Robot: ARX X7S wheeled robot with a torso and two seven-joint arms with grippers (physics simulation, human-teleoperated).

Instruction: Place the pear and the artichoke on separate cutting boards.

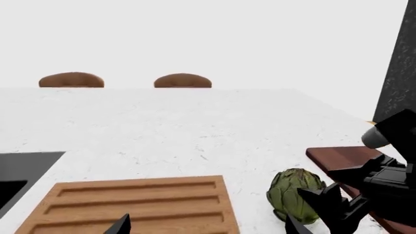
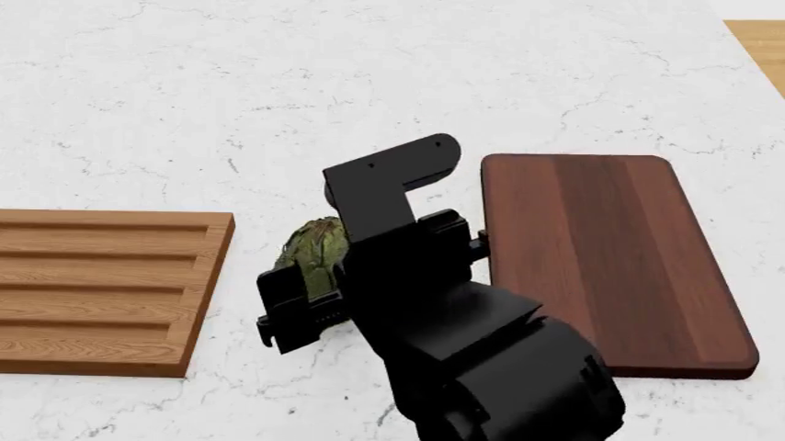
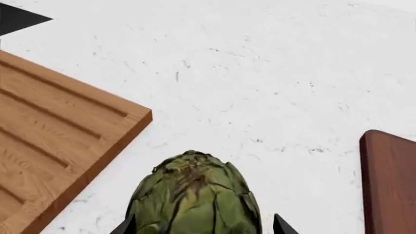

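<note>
The artichoke (image 3: 194,195) lies on the white counter between the two cutting boards; it also shows in the head view (image 2: 314,252) and the left wrist view (image 1: 293,194). My right gripper (image 3: 204,228) is open, one fingertip on each side of the artichoke, with a small gap showing at one side. The grooved light-tan board (image 2: 98,289) lies left of it and the smooth dark reddish-brown board (image 2: 601,257) lies right. Both boards are bare. My left gripper (image 1: 204,229) is open and empty short of the grooved board's (image 1: 136,204) near edge. The pear is out of view.
A dark sink (image 1: 19,170) is set into the counter left of the grooved board. Two wooden chair backs (image 1: 71,80) (image 1: 182,81) rise behind the counter's far edge. A dark wall panel (image 1: 398,68) stands at the far side. My right arm (image 2: 466,340) hides part of the counter.
</note>
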